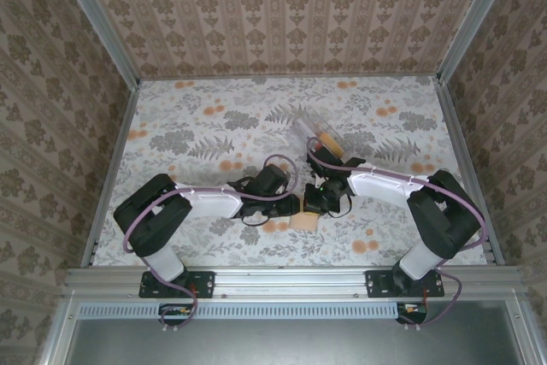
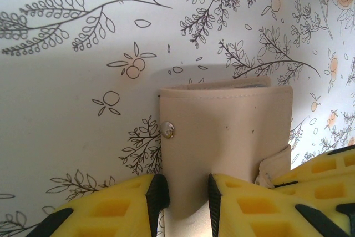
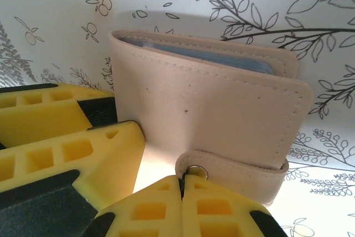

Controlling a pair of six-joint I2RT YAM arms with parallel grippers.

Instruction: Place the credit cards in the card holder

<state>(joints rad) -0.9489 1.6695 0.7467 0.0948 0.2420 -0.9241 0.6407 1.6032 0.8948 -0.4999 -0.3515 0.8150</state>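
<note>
Left gripper, narrowly open, clamps the holder between its fingers. Right gripper, fully closed, pinches the snap tab at its tips.

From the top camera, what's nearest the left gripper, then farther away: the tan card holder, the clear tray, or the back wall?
1. card holder: held by the left gripper, front middle.
2. clear tray: farther back, slightly right.
3. back wall: farthest, at the rear.
</note>
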